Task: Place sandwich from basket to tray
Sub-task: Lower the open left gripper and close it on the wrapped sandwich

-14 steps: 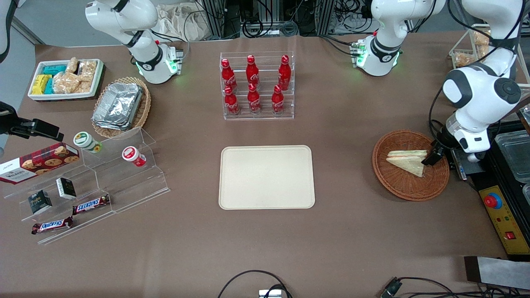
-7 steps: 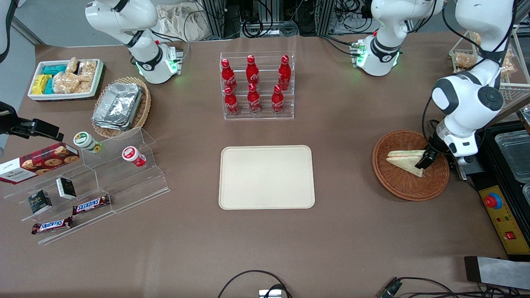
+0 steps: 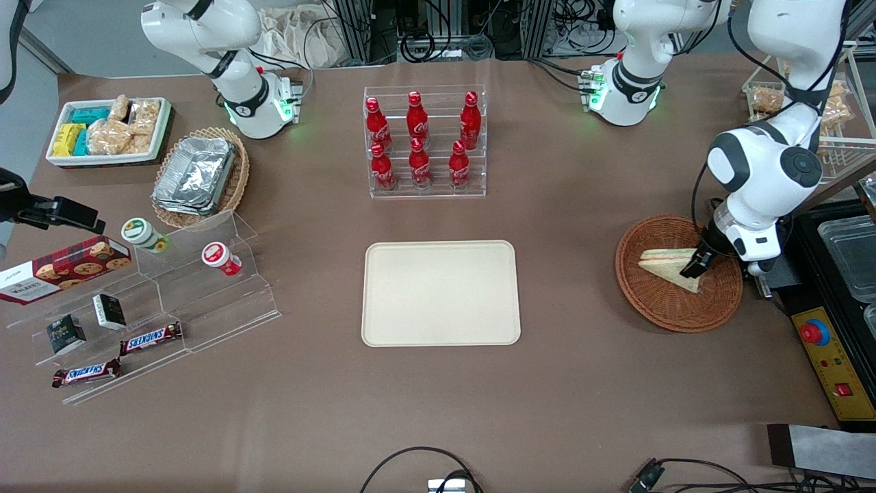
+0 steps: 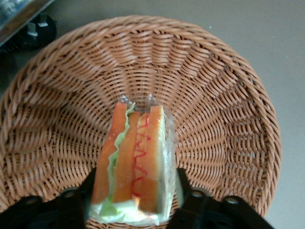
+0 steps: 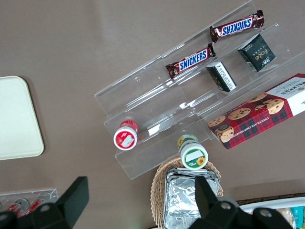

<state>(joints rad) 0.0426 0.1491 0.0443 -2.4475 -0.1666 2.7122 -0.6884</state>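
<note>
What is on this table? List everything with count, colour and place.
sandwich: one, white with orange-green filling, in basket
basket: one, reddish-brown, working arm's end
tray: one, cream, table centre
bottles: six, red, clear rack farther from camera than tray
foil containers: stack, silver, in tan basket, parked arm's end
snack bin: one, white, beside tan basket
Snickers bars: two, brown, clear stand
cookie box: one, red, clear stand
gripper: one, black, at the sandwich
</note>
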